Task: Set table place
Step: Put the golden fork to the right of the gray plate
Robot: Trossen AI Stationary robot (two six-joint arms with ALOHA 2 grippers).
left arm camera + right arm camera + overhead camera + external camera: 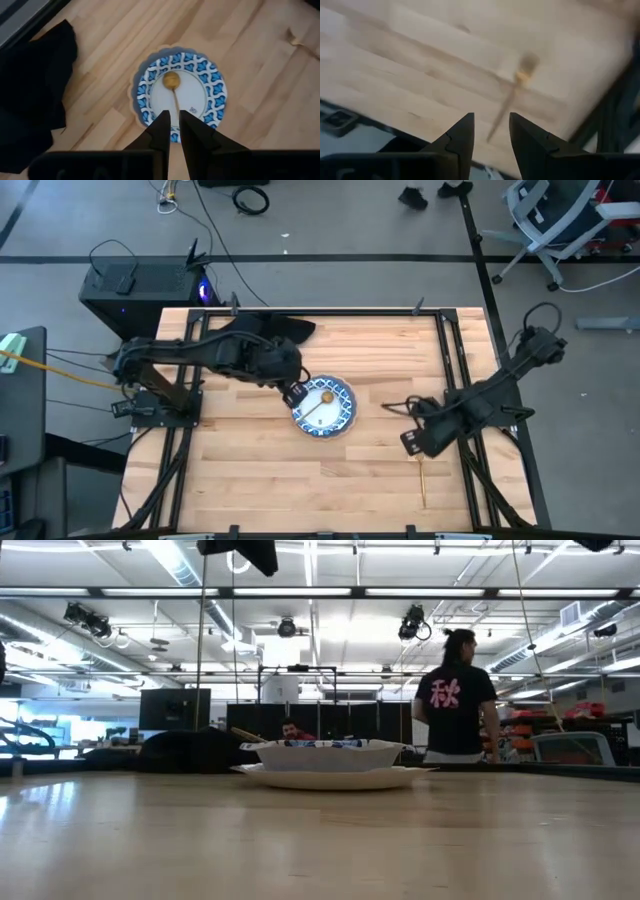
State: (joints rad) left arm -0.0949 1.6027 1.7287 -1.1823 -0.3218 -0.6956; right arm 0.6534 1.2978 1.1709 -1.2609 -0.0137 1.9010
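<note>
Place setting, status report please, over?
Left gripper open above dish, spoon inside. Right gripper open over fork. Napkin unplaced.

spoon point(321, 406) in dish point(340, 416), fork point(423, 478) right, napkin point(285, 328) behind

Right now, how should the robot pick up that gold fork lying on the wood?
Probably from straight above, pinching the thin handle mid-length. The fork lies flat on the table near the right rail, so only its narrow sides offer grip. The right gripper hovers over it, jaws apart.

High view straight down; low view level (both share dish point(324, 406)).
</note>
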